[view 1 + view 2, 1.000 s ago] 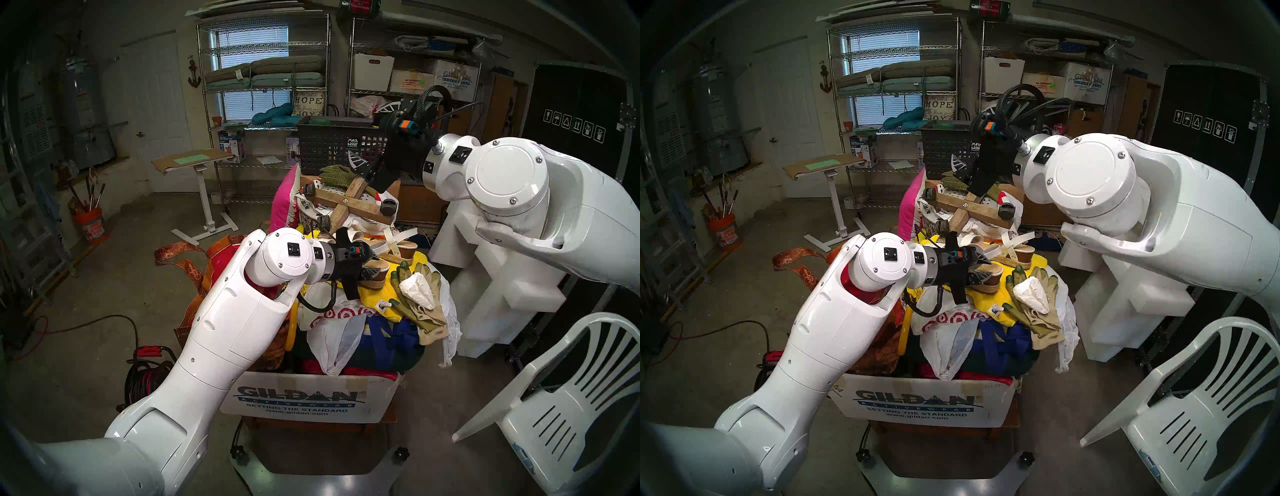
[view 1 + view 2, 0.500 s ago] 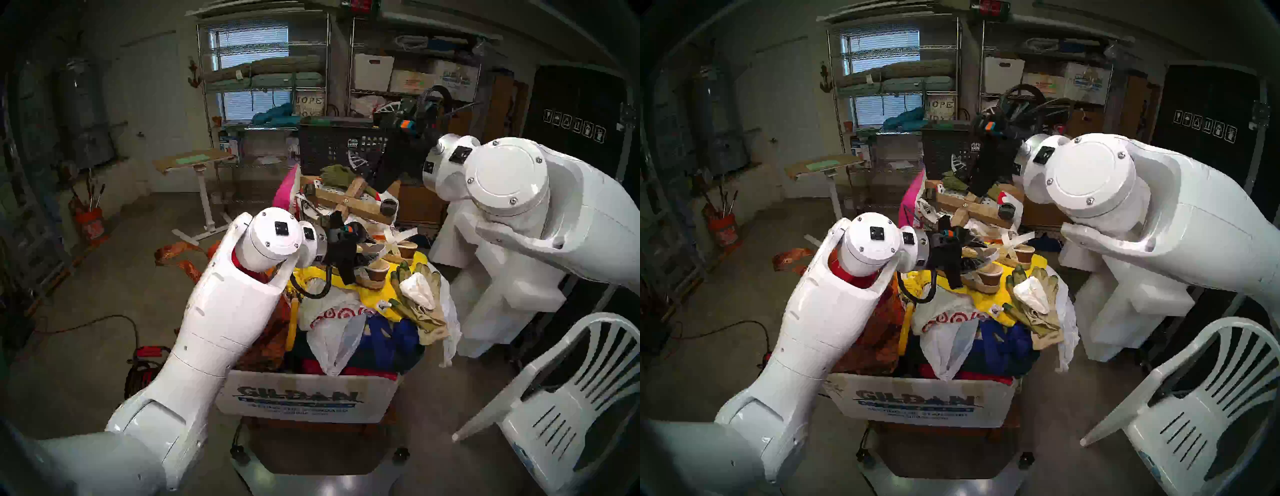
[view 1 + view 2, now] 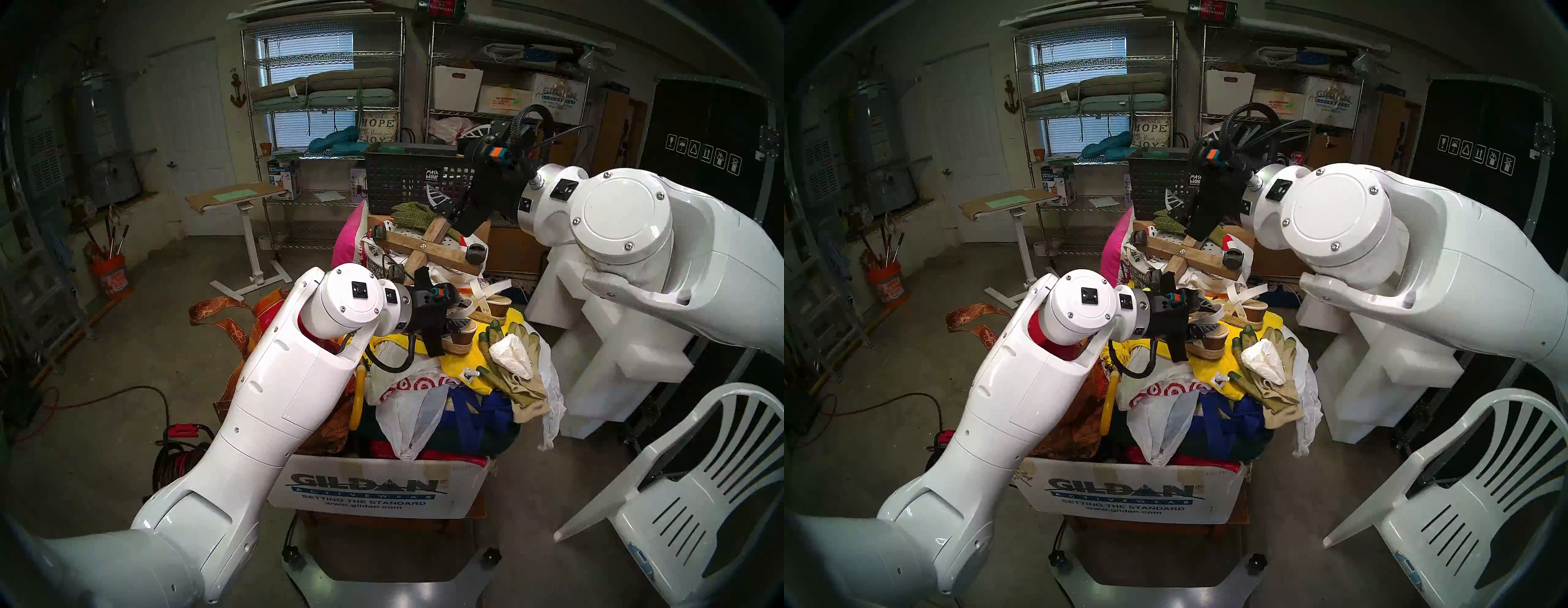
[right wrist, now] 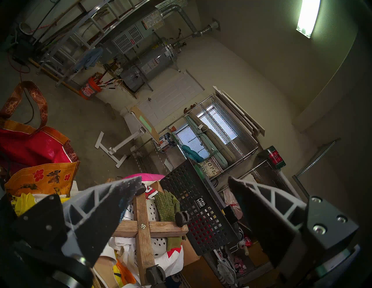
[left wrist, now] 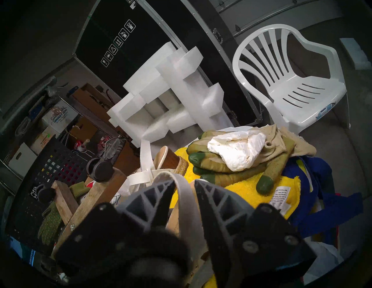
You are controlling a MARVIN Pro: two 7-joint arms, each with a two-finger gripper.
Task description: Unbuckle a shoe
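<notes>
**A:** So where is the shoe (image 3: 460, 339) right now?

**B:** It sits on the yellow towel (image 3: 456, 361) atop the heap, just beside the garden gloves (image 3: 513, 365). Its twin sandal (image 3: 496, 308) lies behind it. The left gripper (image 5: 184, 182) is right at it, angled to the right and slightly down. The jaws stand about half apart, and the white ankle strap (image 5: 181, 201) arches up between them.

**A:** Clamped?

**B:** It doesn't look so. There is a gap beside one finger (the buckle itself I can't find in any view).

**A:** Then what makes this step go well?

**B:** I'd find the buckle first and pinch the strap's free end close to it. Then push the end back through to slacken the prong, not pull upward. A hard tug would likely just drag the light sandal across the towel.

**A:** And the right gripper (image 4: 185, 187)?

**B:** It is held high and level over the wooden caster cross (image 4: 144, 227), jaws wide and empty. It could pin the sole down.
</notes>
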